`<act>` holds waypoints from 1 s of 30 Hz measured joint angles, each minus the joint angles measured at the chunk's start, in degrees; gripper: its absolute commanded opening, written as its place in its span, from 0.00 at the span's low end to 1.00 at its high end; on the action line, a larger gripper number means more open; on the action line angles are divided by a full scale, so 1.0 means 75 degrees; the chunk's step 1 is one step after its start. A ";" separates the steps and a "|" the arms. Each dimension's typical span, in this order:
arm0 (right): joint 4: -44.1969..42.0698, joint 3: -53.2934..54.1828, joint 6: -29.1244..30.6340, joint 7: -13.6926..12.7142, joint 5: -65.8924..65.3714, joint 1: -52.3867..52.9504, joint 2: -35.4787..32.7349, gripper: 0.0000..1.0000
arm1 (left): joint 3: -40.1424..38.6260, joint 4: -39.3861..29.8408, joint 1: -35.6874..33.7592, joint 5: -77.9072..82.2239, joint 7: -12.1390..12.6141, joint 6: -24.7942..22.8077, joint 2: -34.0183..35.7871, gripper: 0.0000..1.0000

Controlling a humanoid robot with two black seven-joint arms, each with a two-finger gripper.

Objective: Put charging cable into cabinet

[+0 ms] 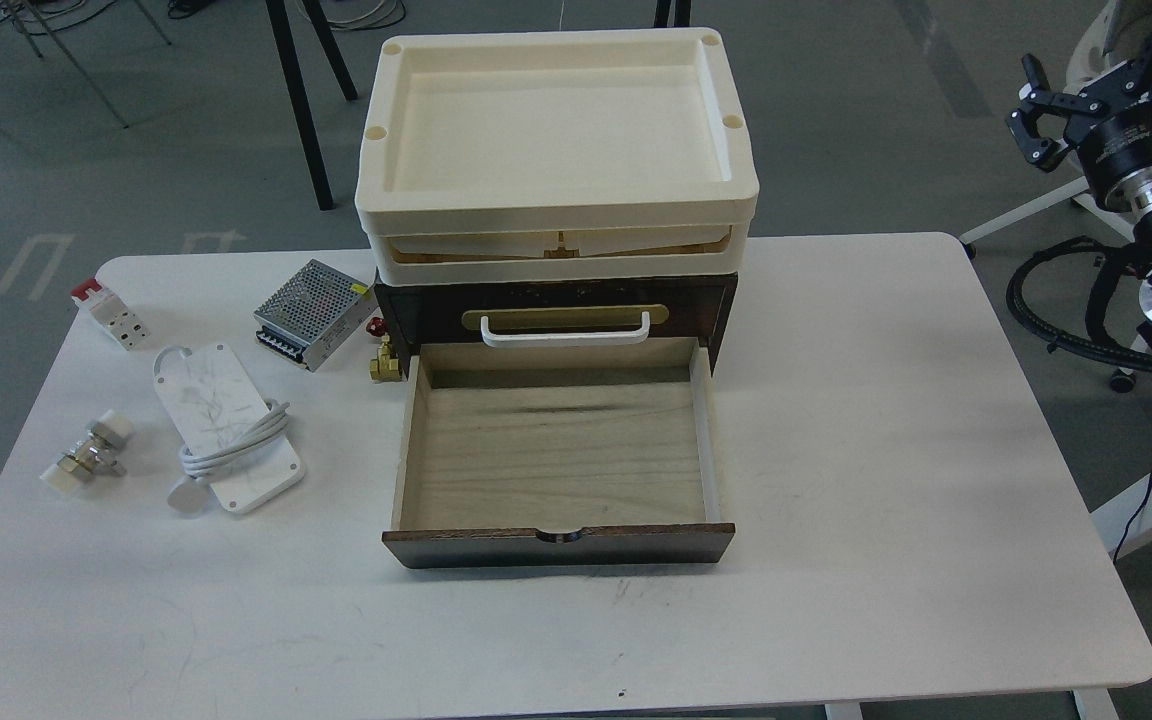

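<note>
White cable [226, 428]: flat scuffed block, cord wrapped round it, plug at its near end; lies left on the worktop [886, 450], well apart from the right gripper [1034, 110].
Neighbours: metal box [314, 312] behind it, small fittings [88, 455] to its left.
Cabinet [556, 440]: centre, bottom drawer pulled open, cream trays [556, 150] on top.
Right gripper: raised off the worktop's far right, fingers spread.

On the table [836, 450], the charging cable [226, 425] lies left of the cabinet [556, 440], whose open drawer [556, 455] faces forward, trays [556, 150] stacked on top.
</note>
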 measured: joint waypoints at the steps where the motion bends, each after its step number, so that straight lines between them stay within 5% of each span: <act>1: 0.0001 0.0014 0.0000 0.0000 0.0001 -0.0060 -0.0015 1.00 | -0.0011 -0.0541 0.0004 0.0281 0.0000 0.0000 0.0344 0.98; 8: 0.0040 0.0323 0.0000 -0.0001 0.0008 -0.0389 -0.0169 1.00 | 0.0442 -0.4124 0.0124 0.4866 -0.0001 0.0064 0.2365 0.99; 12: 0.0045 0.0493 0.0000 -0.0002 0.0009 -0.0448 -0.0195 1.00 | 0.1879 -0.4616 0.0208 0.8110 0.0002 0.1356 0.2787 0.99; 19: 0.0028 0.0602 0.0000 -0.0002 0.0007 -0.0508 -0.0097 1.00 | 0.4302 -0.3518 0.0245 1.3682 0.0003 0.4035 0.2565 0.99; 30: -0.0002 0.0987 0.0000 0.0018 0.0042 -0.1452 -0.0193 1.00 | 0.5188 -0.0106 0.0245 1.4940 0.0004 0.4426 0.0169 0.94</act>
